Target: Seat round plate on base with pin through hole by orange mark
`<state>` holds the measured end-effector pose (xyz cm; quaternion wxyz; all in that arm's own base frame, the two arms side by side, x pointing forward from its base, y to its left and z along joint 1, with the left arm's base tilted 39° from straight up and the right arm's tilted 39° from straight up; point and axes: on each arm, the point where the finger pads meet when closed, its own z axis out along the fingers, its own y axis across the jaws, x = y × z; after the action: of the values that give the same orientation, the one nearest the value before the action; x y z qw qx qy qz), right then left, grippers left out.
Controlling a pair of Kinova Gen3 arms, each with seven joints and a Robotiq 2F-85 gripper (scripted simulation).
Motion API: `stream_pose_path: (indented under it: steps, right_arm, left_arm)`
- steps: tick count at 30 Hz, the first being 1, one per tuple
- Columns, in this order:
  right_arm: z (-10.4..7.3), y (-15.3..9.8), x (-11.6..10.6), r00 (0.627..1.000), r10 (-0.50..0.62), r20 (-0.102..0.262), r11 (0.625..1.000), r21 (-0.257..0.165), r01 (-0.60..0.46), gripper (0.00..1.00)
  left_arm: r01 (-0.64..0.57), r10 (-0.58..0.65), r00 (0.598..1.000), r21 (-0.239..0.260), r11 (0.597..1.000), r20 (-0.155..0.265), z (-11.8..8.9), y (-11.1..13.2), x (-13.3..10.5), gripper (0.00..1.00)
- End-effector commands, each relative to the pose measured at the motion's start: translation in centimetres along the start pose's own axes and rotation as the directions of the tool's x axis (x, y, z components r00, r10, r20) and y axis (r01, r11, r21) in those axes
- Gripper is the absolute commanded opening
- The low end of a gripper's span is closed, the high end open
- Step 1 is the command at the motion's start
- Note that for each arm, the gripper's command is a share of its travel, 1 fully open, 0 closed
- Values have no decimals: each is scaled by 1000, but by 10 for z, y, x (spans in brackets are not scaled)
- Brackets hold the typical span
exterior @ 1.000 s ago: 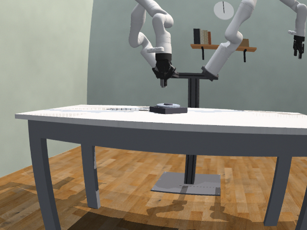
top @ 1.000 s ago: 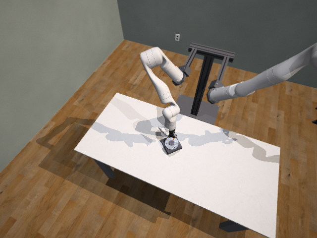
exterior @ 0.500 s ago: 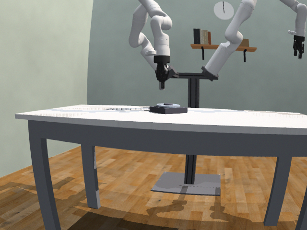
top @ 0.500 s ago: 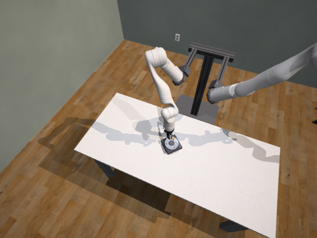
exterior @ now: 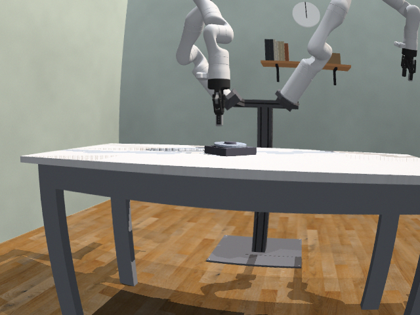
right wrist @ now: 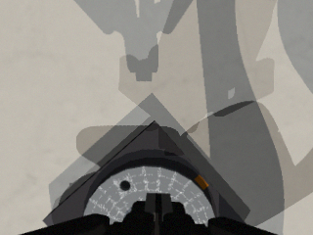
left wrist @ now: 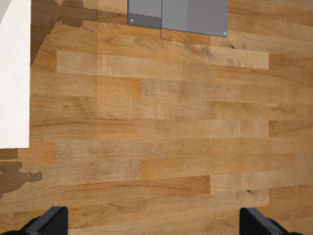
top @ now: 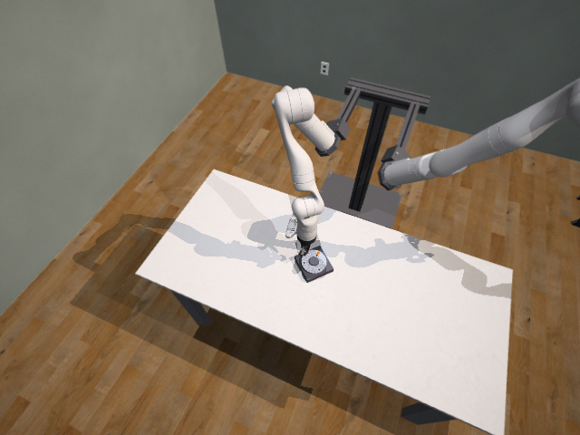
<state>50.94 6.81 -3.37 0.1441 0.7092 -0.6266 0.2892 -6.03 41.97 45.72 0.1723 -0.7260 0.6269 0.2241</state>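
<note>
The dark square base (top: 307,276) (exterior: 233,151) (right wrist: 155,142) lies on the table. The pale round plate (top: 305,265) (exterior: 241,144) (right wrist: 147,183) lies around the base's central hub (top: 314,261) and looks about level. Whether it is fully down cannot be told. Its orange mark (top: 318,253) (right wrist: 201,182) is at the rim. A dark hole (right wrist: 125,185) shows away from the mark; the small pin cannot be made out. My right gripper (exterior: 219,125) (right wrist: 157,210) is shut, empty, above the plate, hiding part of it in its wrist view. My left gripper (exterior: 407,79) (left wrist: 154,220) is open and empty, far from the base.
The white table (top: 398,327) (exterior: 135,163) (left wrist: 15,73) carries the base near its middle. The arms' stand (top: 370,154) (exterior: 264,126) is behind the table. The left gripper hangs over the wooden floor (left wrist: 156,132), beyond the table's edge. A wall shelf (exterior: 305,65) is behind.
</note>
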Motion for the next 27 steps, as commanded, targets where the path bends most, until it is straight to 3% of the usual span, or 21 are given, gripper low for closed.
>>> stream_pose_path:
  steps: [1, 5, 7, 10, 21, 22, 24, 27]
  right_arm:
    - [2, -1, 2, 988, 152, -2, 988, 8, -152, 99]
    - [5, -2, 5, 958, 287, -1, 958, 10, -287, 99]
    - [5, -2, 5, 958, 287, -1, 958, 10, -287, 99]
    - [7, -3, 6, 925, 380, 1, 925, 11, -380, 99]
    - [12, -5, 13, 751, 661, 7, 750, 16, -661, 99]
    - [13, -5, 13, 732, 681, 8, 732, 16, -681, 99]
    - [13, -5, 13, 732, 681, 8, 732, 16, -681, 99]
    - [14, -6, 15, 676, 737, 10, 676, 17, -737, 99]
  left_arm:
    - [1, -1, 1000, 0, 1000, 1, -1, 0, 0, 1000]
    - [1, -1, 1000, 0, 1000, 1, -1, 0, 0, 1000]
    - [1, -1, 1000, 0, 1000, 1, -1, 0, 0, 1000]
    - [1, -1, 1000, 0, 1000, 1, -1, 0, 0, 1000]
    - [1, -1, 1000, 0, 1000, 1, -1, 0, 0, 1000]
    - [1, -1, 1000, 0, 1000, 1, -1, 0, 0, 1000]
    - [1, -1, 1000, 0, 1000, 1, -1, 0, 0, 1000]
    - [1, -1, 1000, 0, 1000, 1, -1, 0, 0, 1000]
